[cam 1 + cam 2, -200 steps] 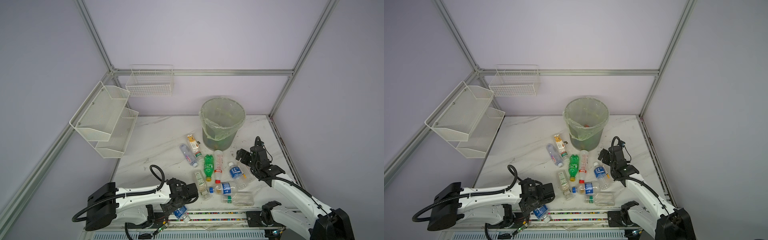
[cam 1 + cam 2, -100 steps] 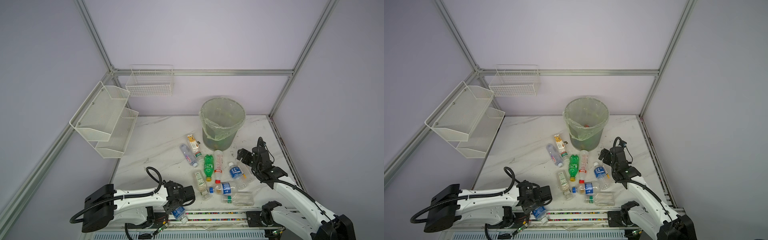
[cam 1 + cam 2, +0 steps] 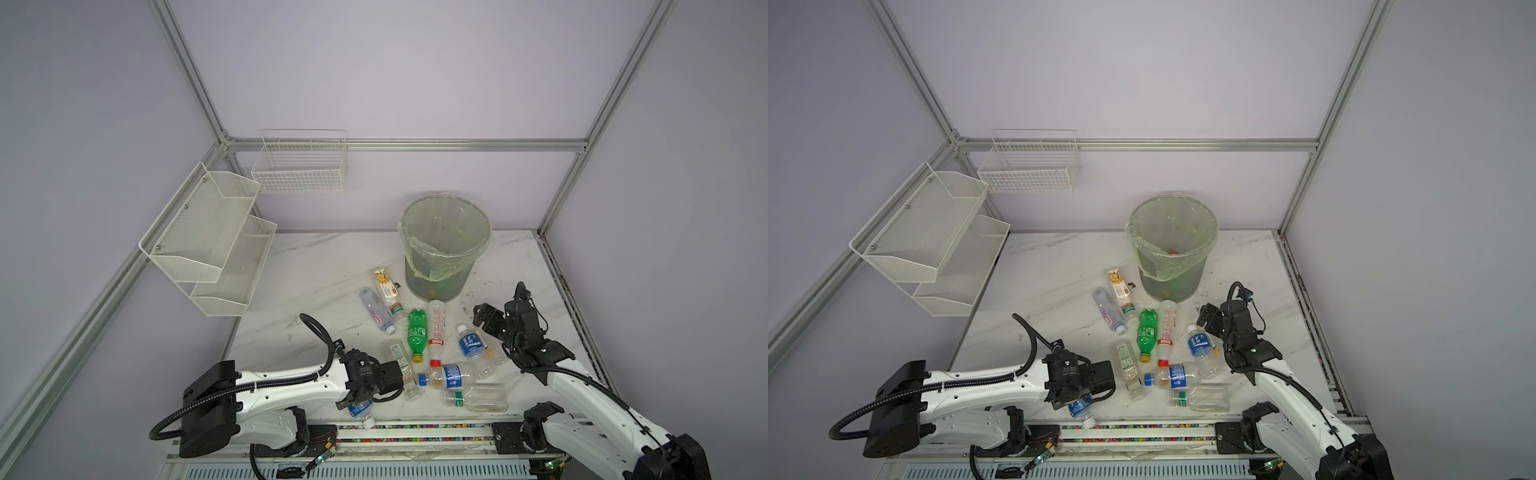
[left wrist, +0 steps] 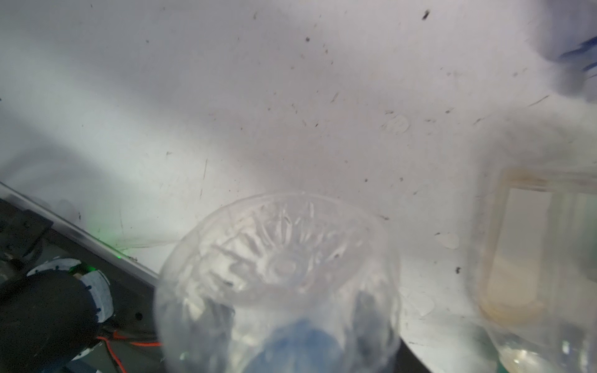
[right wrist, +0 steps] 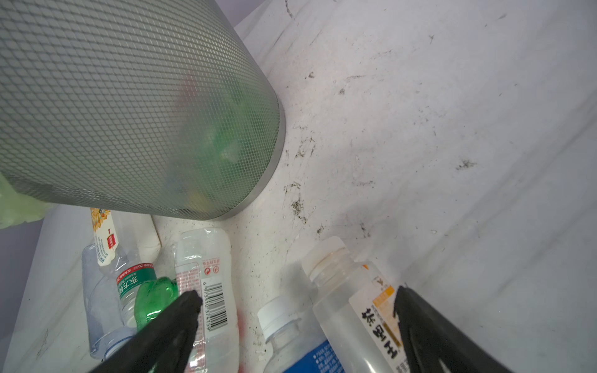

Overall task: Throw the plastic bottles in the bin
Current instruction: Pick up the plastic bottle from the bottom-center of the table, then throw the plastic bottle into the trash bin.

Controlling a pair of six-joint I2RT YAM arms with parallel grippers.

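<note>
**One bottle in my left grip, the rest loose by the bin**

My left gripper (image 3: pixel 365 400) was clamped round the held bottle (image 3: pixel 358 410), a clear one with a blue label. It sat at the near edge of the table (image 3: pixel 324 266), left of the heap, with its white cap tipped out over the rail (image 3: pixel 415 428). My right gripper (image 3: pixel 482 320) hung wide open and empty over the right side of the heap.

The bin (image 3: pixel 436 286) stood upright at the far side, right of centre. The loose bottles lay between it and my left gripper:
- A red-capped bottle (image 3: pixel 436 328) had its base just beside the bin's foot.
- A green bottle (image 3: pixel 417 332) lay to its left.
- A sunflower-label bottle (image 3: pixel 385 286) lay further left.
- A white-capped bottle (image 3: pixel 469 343) lay to the right, below my open jaws.
- A blue-capped bottle (image 3: pixel 446 376) and a wide clear bottle (image 3: pixel 478 398) lay nearest.

Two wire baskets (image 3: pixel 208 237) hung on the far left, well apart from everything.

My own wrist covered my left fingers in both top views. The left wrist view showed none of them, only the held bottle's ribbed base and a blue blur. Another clear bottle (image 4: pixel 533 252) was cut off at that view's edge, and I could not tell which one it was. Through the bin's wall I made out only green and red smudges.
</note>
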